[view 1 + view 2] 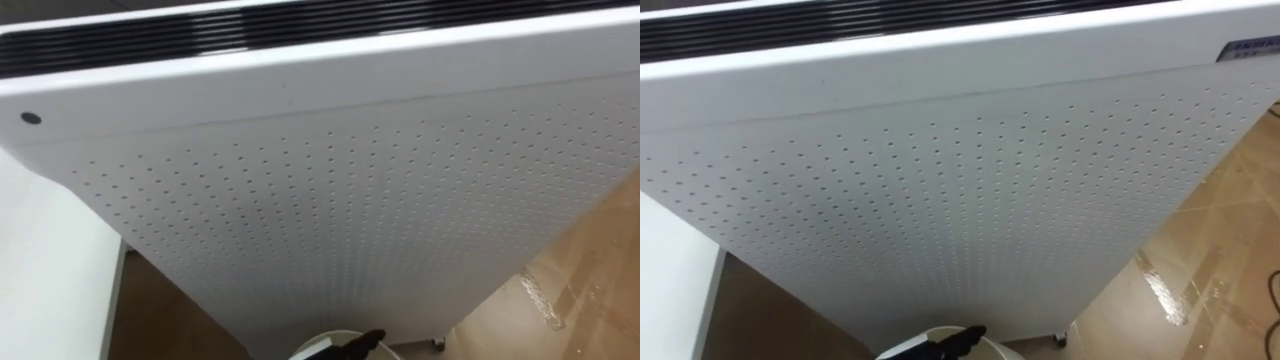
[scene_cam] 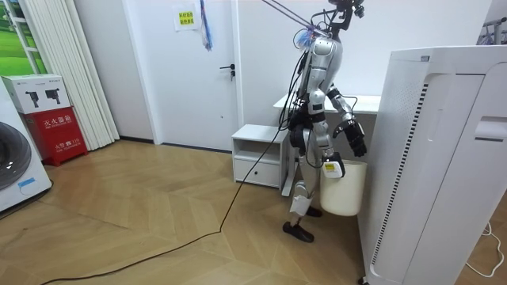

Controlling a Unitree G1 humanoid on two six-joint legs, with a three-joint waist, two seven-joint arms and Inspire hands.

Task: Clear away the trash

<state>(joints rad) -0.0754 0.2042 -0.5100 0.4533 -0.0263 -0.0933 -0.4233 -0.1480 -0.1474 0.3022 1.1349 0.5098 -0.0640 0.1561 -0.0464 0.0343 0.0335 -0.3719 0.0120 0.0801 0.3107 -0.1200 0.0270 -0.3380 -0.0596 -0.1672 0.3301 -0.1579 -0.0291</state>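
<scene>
Room view, tall perforated unit point(image 2: 432, 158) before robot, white bin point(image 2: 346, 194) between.

We list:
- A tall white box-shaped appliance point(image 1: 350, 200). Its front panel is dotted with regular rows of small dark holes, and a black slatted grille point(image 1: 150, 42) runs along its top.
- A plain white round plastic bin point(image 2: 345, 190).
- A light brown wooden floor point(image 2: 142, 214), laid in a herringbone pattern.
- A red cardboard box point(image 2: 60, 134) with white markings.
- A plain white door point(image 2: 198, 79).
</scene>
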